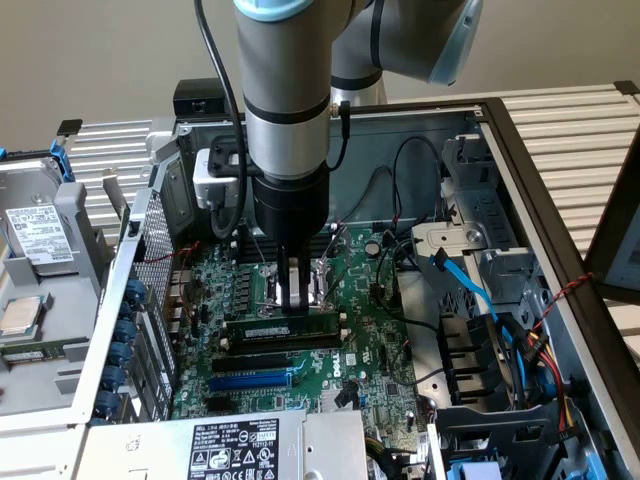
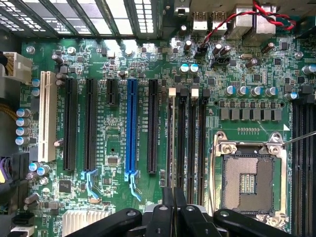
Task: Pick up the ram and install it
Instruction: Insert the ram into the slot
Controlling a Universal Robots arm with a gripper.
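Observation:
The ram [image 1: 268, 328], a thin green stick with a white label strip, stands on edge along a black memory slot on the motherboard [image 1: 370, 350]. My gripper [image 1: 295, 305] comes straight down onto its top edge near the middle, fingers together on the stick. In the wrist view the ram [image 2: 171, 148] shows edge-on as a thin line in the memory slot closest to the blue expansion slot [image 2: 131, 128]. It runs up between the shut fingers of my gripper [image 2: 174, 200]. The other black memory slots [image 2: 192, 143] beside it hold nothing.
The open CPU socket [image 2: 249, 180] lies just past the memory slots. Blue and black cables [image 1: 485, 310] and a drive bay crowd the exterior view's right. The power supply [image 1: 250, 445] sits in front, and a removed drive cage [image 1: 40, 240] is at the left.

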